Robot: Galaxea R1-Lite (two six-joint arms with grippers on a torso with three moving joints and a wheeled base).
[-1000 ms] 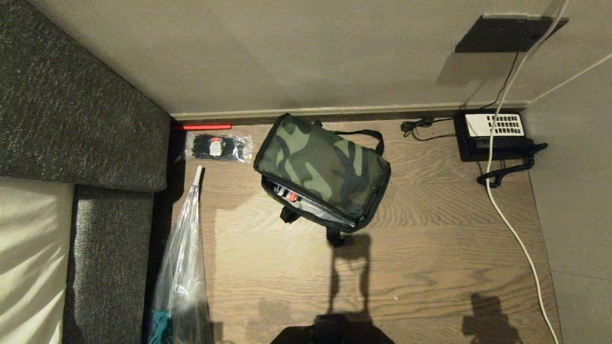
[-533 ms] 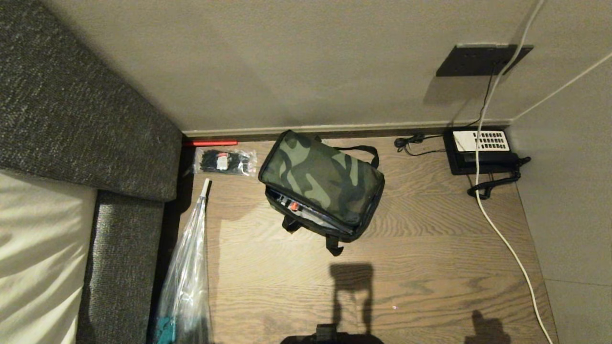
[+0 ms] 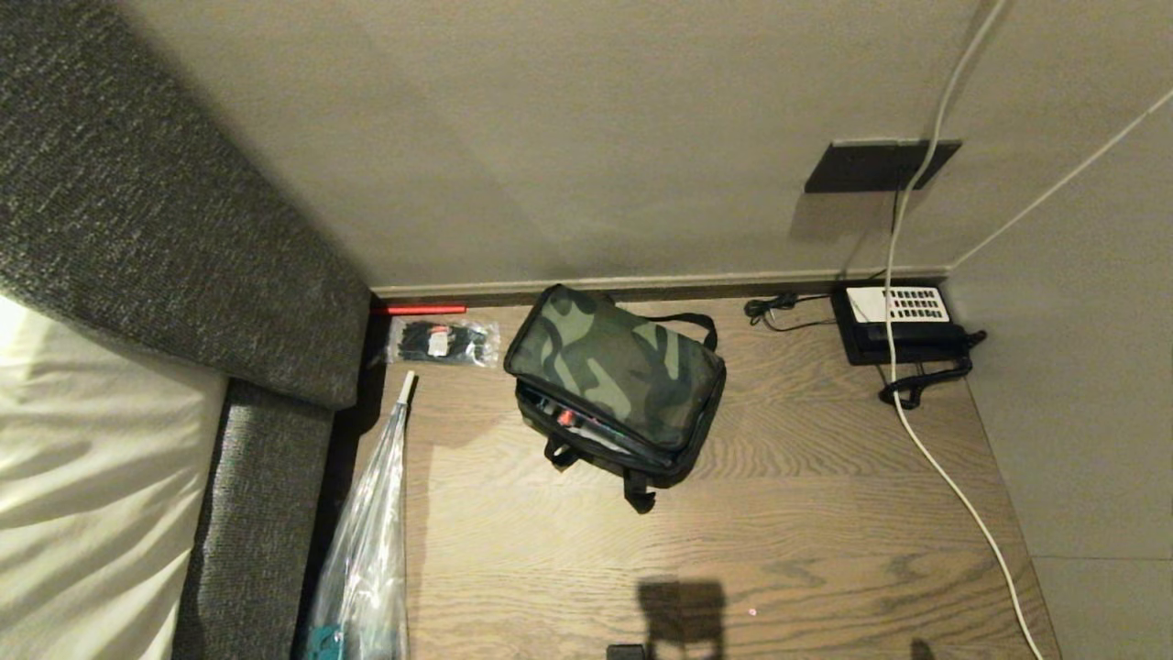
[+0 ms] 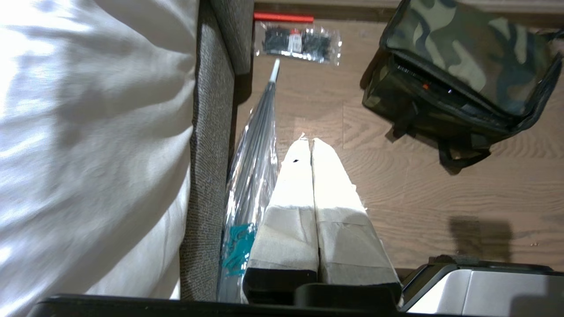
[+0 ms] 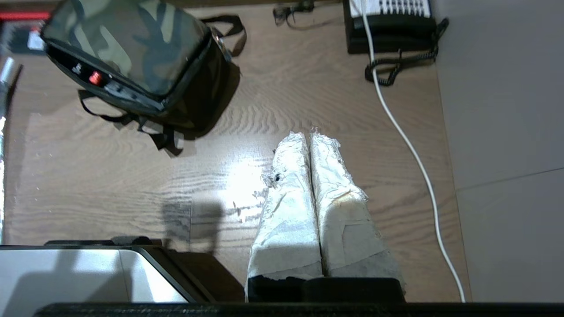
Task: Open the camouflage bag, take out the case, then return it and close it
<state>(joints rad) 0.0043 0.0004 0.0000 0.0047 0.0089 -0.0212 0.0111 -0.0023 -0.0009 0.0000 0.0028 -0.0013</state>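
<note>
The camouflage bag (image 3: pixel 619 371) stands on the wooden surface (image 3: pixel 779 513) near the wall, with its lid lying on top and a gap open along the front edge. In that gap shows the black case (image 3: pixel 586 429) with its small red spot. The left wrist view has the bag (image 4: pixel 471 48) ahead of my left gripper (image 4: pixel 307 141), which is shut and empty beside the bed. My right gripper (image 5: pixel 307 135) is also shut and empty, well short of the bag (image 5: pixel 132 44). Neither gripper appears in the head view.
A black telephone (image 3: pixel 898 321) sits in the far right corner, and a white cable (image 3: pixel 926 458) runs down the right side. A clear packet of black items (image 3: pixel 443 341), a red stick (image 3: pixel 426 310) and a plastic-wrapped umbrella (image 3: pixel 371 550) lie left of the bag. A grey headboard (image 3: pixel 137 257) stands at left.
The whole head view has shifted: the bag, telephone and packet sit lower and look smaller, so the camera has moved. The things themselves and both arms have stayed put.
</note>
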